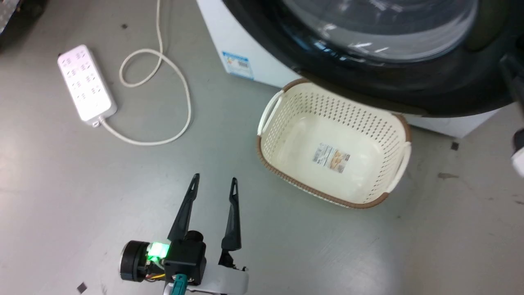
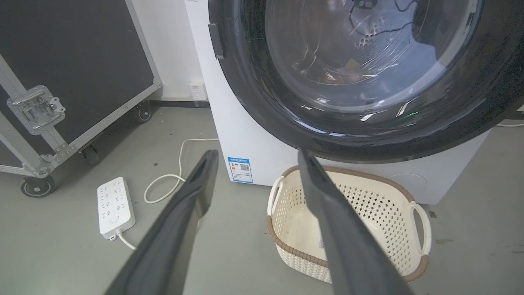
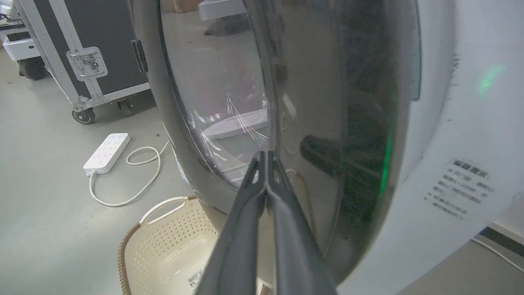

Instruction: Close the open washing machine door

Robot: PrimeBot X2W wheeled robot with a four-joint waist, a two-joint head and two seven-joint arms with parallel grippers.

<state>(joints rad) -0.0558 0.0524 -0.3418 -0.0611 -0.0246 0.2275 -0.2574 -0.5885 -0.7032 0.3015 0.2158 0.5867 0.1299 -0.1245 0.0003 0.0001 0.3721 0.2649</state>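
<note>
The washer stands on the floor, white and heavy; I judge it will not shift under a push. Its door fills the front: a wide black rim around a bulging glass bowl. In the right wrist view the rim's handle side stands away from the white front, so the latch has not caught.

The door should be stiff and fairly heavy, swinging only on its hinge. The glass looks slick and curved, so a fingertip would likely skid there. The flat black rim is probably the better place to press, with a firm, square push and no grasp needed.

A black case on castors stands well to the side. The basket sits on the floor just below the door, tucked under the rim's lower edge. It looks low enough to clear the swing, though an arm dropping low could knock it. A power strip and its looped cable lie well apart.

The right end effector is closed on nothing, tips against the door. The left end effector is open and empty above the floor.
</note>
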